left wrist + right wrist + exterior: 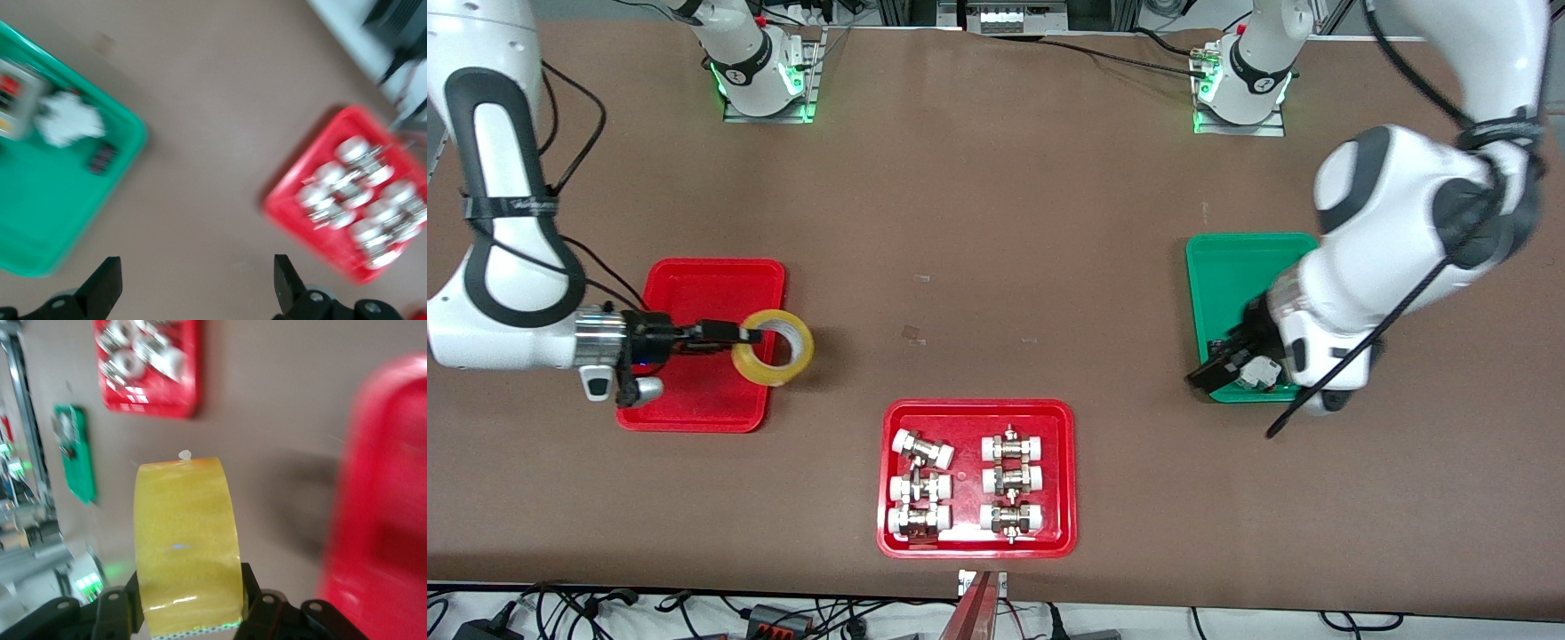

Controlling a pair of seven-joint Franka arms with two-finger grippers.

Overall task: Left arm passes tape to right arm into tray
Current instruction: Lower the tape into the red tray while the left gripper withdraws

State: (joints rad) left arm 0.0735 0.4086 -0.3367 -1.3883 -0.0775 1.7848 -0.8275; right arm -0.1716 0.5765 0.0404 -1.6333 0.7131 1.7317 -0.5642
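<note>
The yellow tape roll (774, 348) is held in my right gripper (749, 336), which is shut on its wall. It hangs over the edge of the plain red tray (694, 284) that faces the table's middle. In the right wrist view the tape (185, 543) fills the space between the black fingers (127, 607), with the red tray (387, 520) beside it. My left gripper (1214, 372) is open and empty over the corner of the green tray (1227, 267) nearest the front camera; its fingers (103, 287) stand wide apart.
A red tray of white-capped metal fittings (976, 478) sits near the front edge at the table's middle, also in the left wrist view (353, 193). The green tray (47, 220) holds small white and black parts. Arm bases stand along the table's back edge.
</note>
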